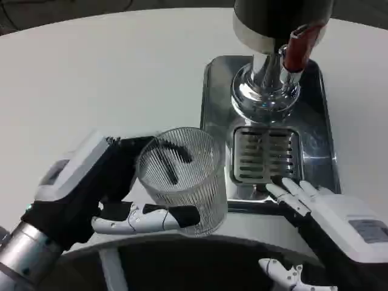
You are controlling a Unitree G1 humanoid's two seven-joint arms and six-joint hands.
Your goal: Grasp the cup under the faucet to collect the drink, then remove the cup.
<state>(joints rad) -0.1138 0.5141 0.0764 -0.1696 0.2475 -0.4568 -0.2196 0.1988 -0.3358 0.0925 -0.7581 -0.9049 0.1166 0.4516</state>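
White table (91,66), left hand (103,194) gripping ribbed cup (185,179), no legible writing

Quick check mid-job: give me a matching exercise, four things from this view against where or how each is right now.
1. glass cup
2. left hand
3. right hand
4. faucet lever

A. red, up at the dispenser
B. gripping the ribbed glass
C. held left of the drip tray
D. fingers hovering above the tray's front edge, holding nothing

Pairs: 1-C, 2-B, 3-D, 4-A

Silver forearm – left hand (103,194) and right hand (330,215) white-backed, fingers white and black.
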